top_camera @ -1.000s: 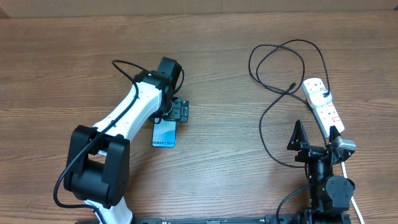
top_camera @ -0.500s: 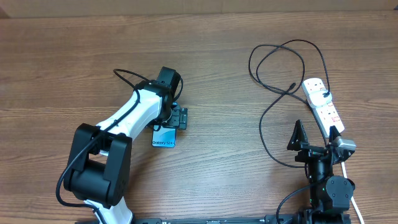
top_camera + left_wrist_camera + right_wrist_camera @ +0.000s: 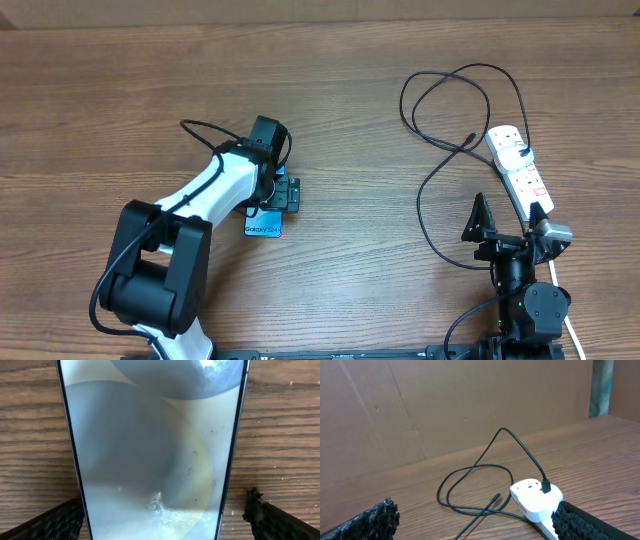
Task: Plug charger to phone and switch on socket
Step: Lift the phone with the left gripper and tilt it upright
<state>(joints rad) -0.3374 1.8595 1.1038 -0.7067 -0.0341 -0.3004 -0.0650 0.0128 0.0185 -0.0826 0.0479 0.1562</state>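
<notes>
Left gripper spread wide, straddling the phone's middle on the desk; right gripper equally apart at near right, beside the socket

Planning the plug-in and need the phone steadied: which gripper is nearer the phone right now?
Left. The left gripper is directly over the phone, jaws open on either side of it. The right gripper is well away on the opposite side, beside the socket.

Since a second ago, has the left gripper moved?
Yes. In the overhead view the left gripper has slid down the frame toward the phone, which has stayed put.
</notes>
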